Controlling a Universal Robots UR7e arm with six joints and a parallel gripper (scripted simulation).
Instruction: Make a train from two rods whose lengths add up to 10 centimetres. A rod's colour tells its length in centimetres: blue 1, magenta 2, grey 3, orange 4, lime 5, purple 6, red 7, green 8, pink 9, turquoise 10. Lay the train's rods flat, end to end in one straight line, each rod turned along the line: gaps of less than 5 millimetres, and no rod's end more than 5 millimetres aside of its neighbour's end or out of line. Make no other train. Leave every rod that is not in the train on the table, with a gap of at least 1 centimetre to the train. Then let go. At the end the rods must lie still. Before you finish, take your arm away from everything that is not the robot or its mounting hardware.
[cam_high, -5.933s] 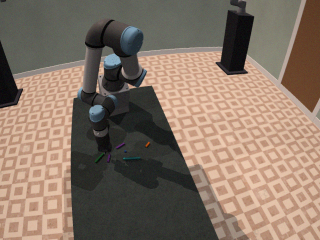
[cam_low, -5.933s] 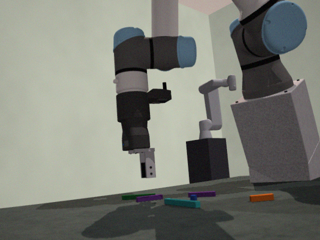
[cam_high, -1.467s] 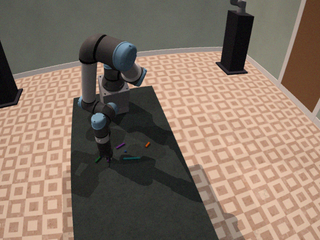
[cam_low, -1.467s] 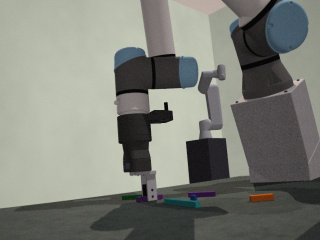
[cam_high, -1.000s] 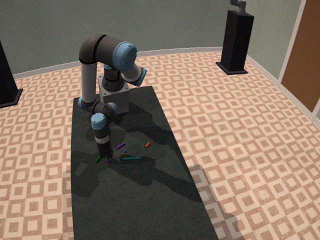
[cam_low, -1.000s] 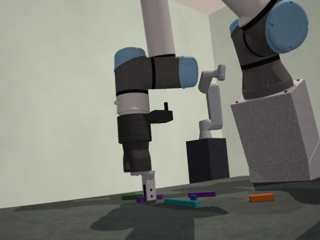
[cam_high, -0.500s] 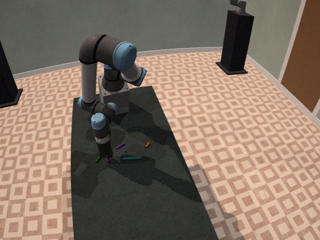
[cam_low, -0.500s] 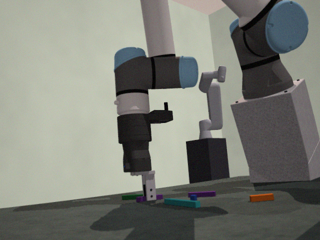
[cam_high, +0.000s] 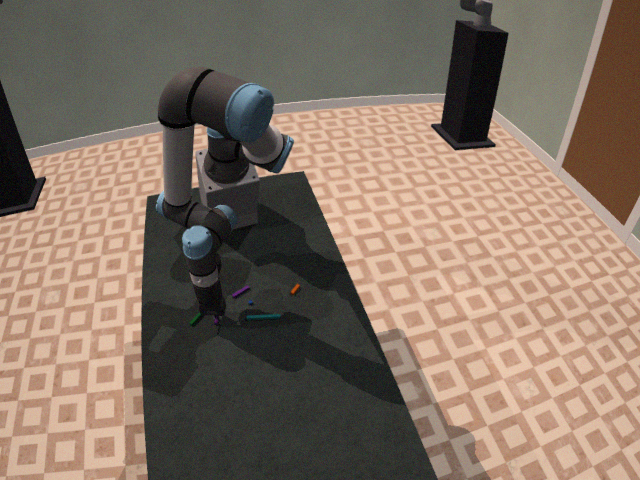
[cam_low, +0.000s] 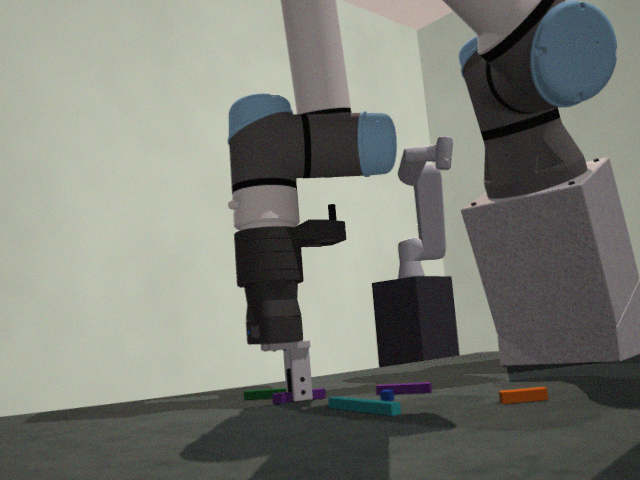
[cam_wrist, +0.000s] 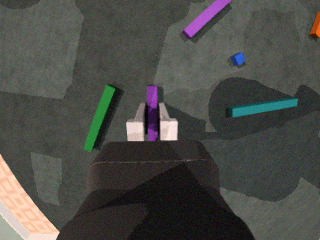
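Across the dark table (cam_high: 258, 423) (cam_low: 129, 444) (cam_wrist: 40, 50), the orange rod (cam_high: 295, 289) (cam_low: 523, 395) (cam_wrist: 316, 29) lies well off to the upper right of the hand (cam_high: 217, 321) (cam_low: 298, 396) (cam_wrist: 152, 112) in the wrist view, past the blue cube (cam_high: 250, 302) (cam_low: 387, 395) (cam_wrist: 238, 59). The hand is clamped across the nearer purple rod (cam_high: 216, 320) (cam_low: 281, 398) (cam_wrist: 152, 93), down at table level. Its long axis slants away from the orange one's, so joining these likely partners should need a turn as well as a carry.

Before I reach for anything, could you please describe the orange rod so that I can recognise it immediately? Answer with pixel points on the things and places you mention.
Find the grey block (cam_high: 230, 204) (cam_low: 547, 279) under the robot's base, then look at the dark table (cam_high: 258, 413) (cam_low: 155, 444) in front of it. The orange rod (cam_high: 295, 289) (cam_low: 523, 395) (cam_wrist: 317, 26) lies there alone, beyond the small blue cube (cam_high: 250, 302) (cam_low: 386, 394) (cam_wrist: 238, 59) from the fingers. No neighbour shares its colour.
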